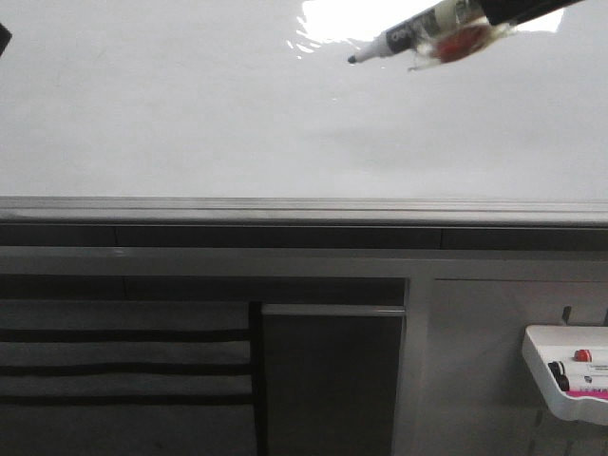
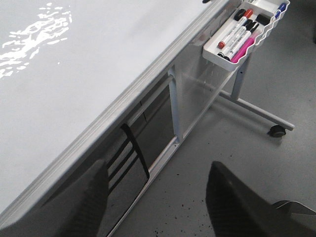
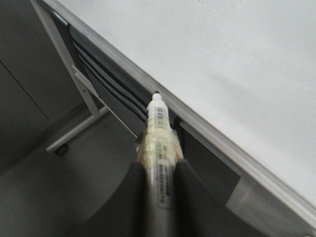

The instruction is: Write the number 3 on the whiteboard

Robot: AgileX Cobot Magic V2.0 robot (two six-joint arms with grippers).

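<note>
Gripping a marker [image 1: 408, 36], the right gripper [image 3: 159, 170] hovers over the whiteboard [image 1: 190, 114] toward its far right corner; no stroke shows, so the numeral remains unwritten. The left gripper [image 2: 158, 197] hangs wide, empty.

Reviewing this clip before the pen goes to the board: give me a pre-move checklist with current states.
1. Marker clamped in right gripper: ok.
2. Cap off, tip exposed: ok, dark tip shows in the front view.
3. Tip touching whiteboard: cannot tell.
4. Board free of marks where writing goes: ok; no number 3 drawn yet.
5. Left gripper out of the way: ok, open, empty, hanging off the board's edge.
6. Marker tray undisturbed: ok.
</note>
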